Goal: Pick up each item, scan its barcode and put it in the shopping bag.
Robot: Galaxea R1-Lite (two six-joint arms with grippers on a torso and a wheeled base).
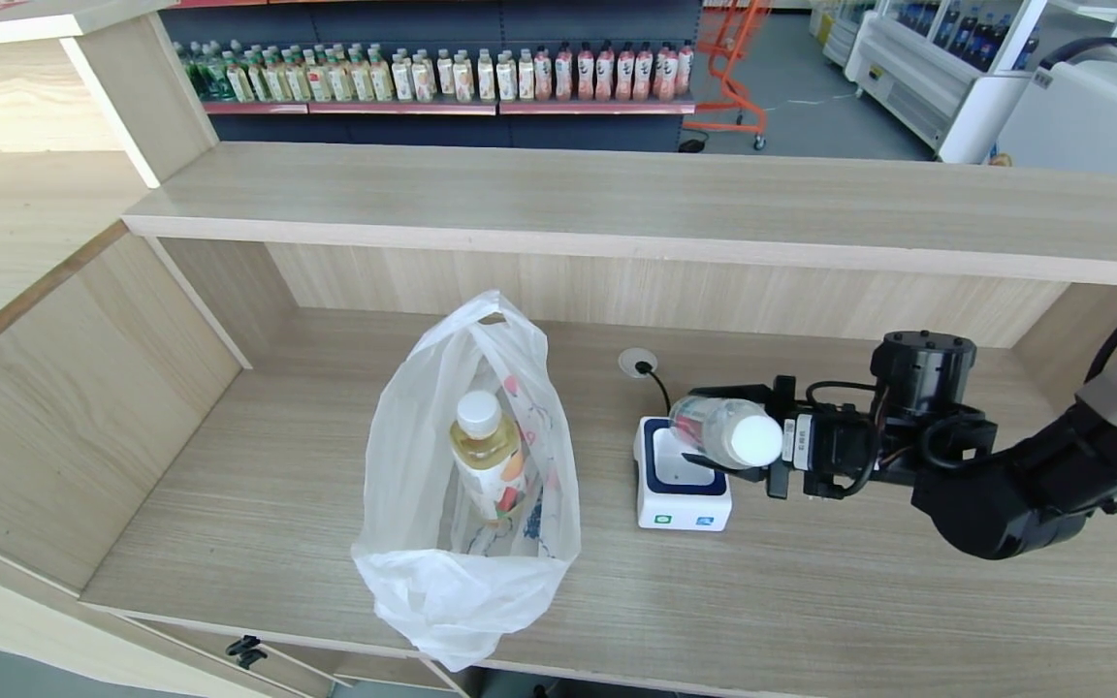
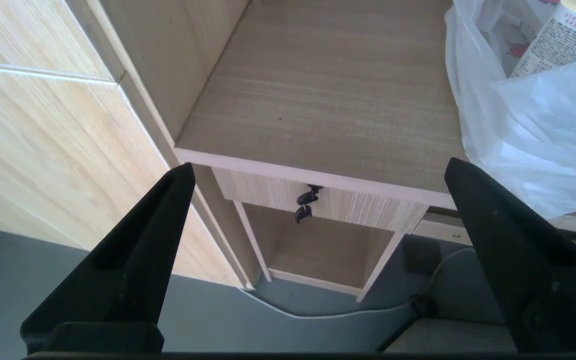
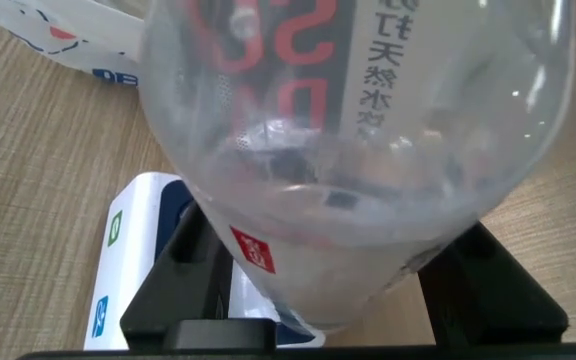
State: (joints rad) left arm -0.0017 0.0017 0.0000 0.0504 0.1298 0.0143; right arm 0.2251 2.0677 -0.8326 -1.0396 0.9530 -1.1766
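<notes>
From the head view, a white shopping bag (image 1: 423,582) stands open on the left-middle of the wooden counter (image 1: 811,601), with a drink bottle (image 1: 486,456) of yellowish liquid upright inside it. Just right of the bag sits a white scanner (image 1: 680,499) with a dark blue top, and its black cable (image 1: 660,388) runs to a port at the far side of the counter. The right gripper (image 1: 774,434) comes in from the right, clamped around a clear bottle (image 1: 714,422) with a white cap. The bottle lies on its side right above the scanner. Far behind, a shop shelf (image 1: 423,73) holds rows of bottles.

In the left wrist view, the left gripper (image 2: 320,170) hangs with its fingers spread wide and nothing between them, off the near-left corner of the counter. The bag bulges over the counter's near edge, and a small black latch (image 2: 308,197) hangs under that edge.

In the right wrist view, the clear bottle sits gripped between the dark fingers (image 3: 193,255), with the scanner directly beneath it on the wood.
</notes>
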